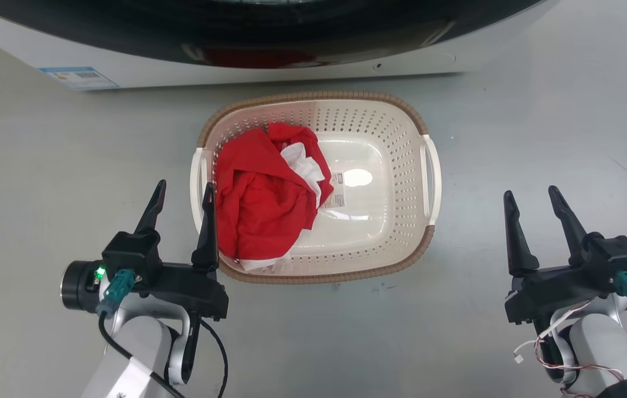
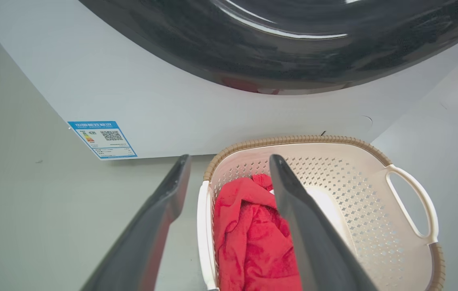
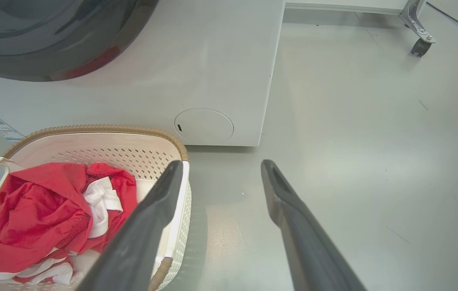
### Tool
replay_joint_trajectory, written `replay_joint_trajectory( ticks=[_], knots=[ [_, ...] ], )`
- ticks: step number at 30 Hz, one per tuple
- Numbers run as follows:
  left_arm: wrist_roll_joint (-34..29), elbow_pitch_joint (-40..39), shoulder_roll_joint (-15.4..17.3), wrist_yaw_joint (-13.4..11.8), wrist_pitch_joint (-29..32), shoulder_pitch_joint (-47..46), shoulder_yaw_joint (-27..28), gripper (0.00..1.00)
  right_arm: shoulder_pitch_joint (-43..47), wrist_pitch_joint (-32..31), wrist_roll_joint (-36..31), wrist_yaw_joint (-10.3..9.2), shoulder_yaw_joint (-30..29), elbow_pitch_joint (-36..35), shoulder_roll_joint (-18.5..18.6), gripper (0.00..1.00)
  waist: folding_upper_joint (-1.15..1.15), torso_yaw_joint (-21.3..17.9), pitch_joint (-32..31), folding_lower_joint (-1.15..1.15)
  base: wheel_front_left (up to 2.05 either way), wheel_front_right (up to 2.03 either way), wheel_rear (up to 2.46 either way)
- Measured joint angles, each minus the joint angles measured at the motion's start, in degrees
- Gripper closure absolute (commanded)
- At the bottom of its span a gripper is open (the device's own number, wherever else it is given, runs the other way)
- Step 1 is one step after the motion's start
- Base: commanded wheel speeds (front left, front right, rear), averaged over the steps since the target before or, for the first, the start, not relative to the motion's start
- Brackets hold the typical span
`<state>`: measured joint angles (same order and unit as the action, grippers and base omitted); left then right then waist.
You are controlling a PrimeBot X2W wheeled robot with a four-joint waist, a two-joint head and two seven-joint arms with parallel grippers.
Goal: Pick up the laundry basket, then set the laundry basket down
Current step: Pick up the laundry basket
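Observation:
The laundry basket (image 1: 313,98), cream with a brown rim, stands on the grey floor in front of a washing machine. A red and white garment (image 1: 258,193) lies in its left half. My left gripper (image 1: 185,188) is open at the basket's left side. In the left wrist view the white left handle (image 2: 202,226) shows between that gripper's fingers (image 2: 293,210), with the garment (image 2: 249,226) beyond. I cannot tell whether they touch. My right gripper (image 1: 531,193) is open, out to the right of the basket's right handle (image 1: 434,177) and apart from it.
The white washing machine (image 1: 291,74) with its dark round door stands close behind the basket, a blue label (image 1: 78,77) at its lower left. A caster wheel (image 3: 419,46) of a frame shows far off to the right. Grey floor (image 1: 540,121) surrounds the basket.

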<state>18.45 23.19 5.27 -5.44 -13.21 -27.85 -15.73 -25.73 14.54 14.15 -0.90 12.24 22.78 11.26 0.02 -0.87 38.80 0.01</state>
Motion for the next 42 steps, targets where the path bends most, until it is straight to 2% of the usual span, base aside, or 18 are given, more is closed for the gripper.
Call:
replay_joint_trajectory(
  ticks=[11,23,33,42],
  knots=[
    [0.75,6.53,-0.44,1.40,1.11,-3.82,-0.51,0.00,-3.72,0.01,-0.42,1.29,1.51,5.16,-1.58,0.00,-0.01,-0.47,3.44,0.00,0.00,0.00,0.00],
    [2.25,15.95,-1.40,2.01,3.13,-9.79,-0.47,0.00,-10.33,0.01,-1.01,2.93,3.75,13.93,-3.92,0.00,-0.01,-0.69,5.29,-0.01,0.00,0.00,0.00],
    [2.71,23.37,-1.86,3.52,6.66,-17.95,-0.65,0.00,-17.49,-0.36,-2.09,4.21,5.09,21.98,-4.47,0.00,-0.01,-0.39,7.14,-0.01,0.00,0.00,0.00],
    [3.63,29.67,-1.71,5.00,10.22,-24.24,0.31,0.00,-23.17,-1.65,-2.07,4.52,6.05,27.95,-6.08,0.00,-0.02,-0.50,8.36,-0.01,0.00,0.00,0.00]
  ],
)
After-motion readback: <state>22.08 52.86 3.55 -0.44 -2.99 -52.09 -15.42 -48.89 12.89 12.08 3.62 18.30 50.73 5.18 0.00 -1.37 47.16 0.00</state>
